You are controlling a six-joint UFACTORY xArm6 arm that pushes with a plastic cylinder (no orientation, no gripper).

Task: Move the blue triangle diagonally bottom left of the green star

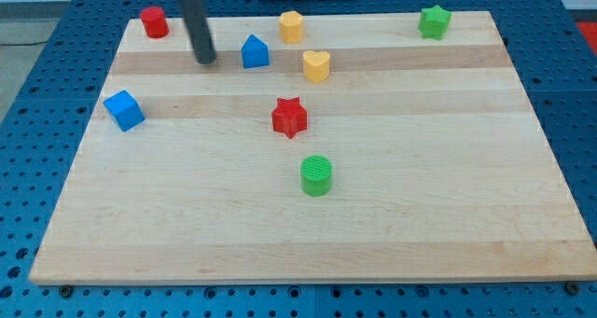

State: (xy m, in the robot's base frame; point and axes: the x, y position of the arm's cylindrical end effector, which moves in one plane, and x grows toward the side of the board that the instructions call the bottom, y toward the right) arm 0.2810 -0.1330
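Note:
The blue triangle point(255, 52) sits near the view's top, left of centre. The green star point(434, 21) sits at the view's top right corner of the board. My tip point(205, 59) rests on the board just left of the blue triangle, with a small gap between them. The rod rises from the tip out of the view's top.
A red cylinder point(154, 22) is at the top left. A yellow hexagon point(292, 26) and a yellow heart point(316, 66) lie right of the blue triangle. A blue cube point(123, 110) is at the left, a red star point(289, 117) at centre, a green cylinder point(316, 175) below it. The wooden board point(448, 187) carries them.

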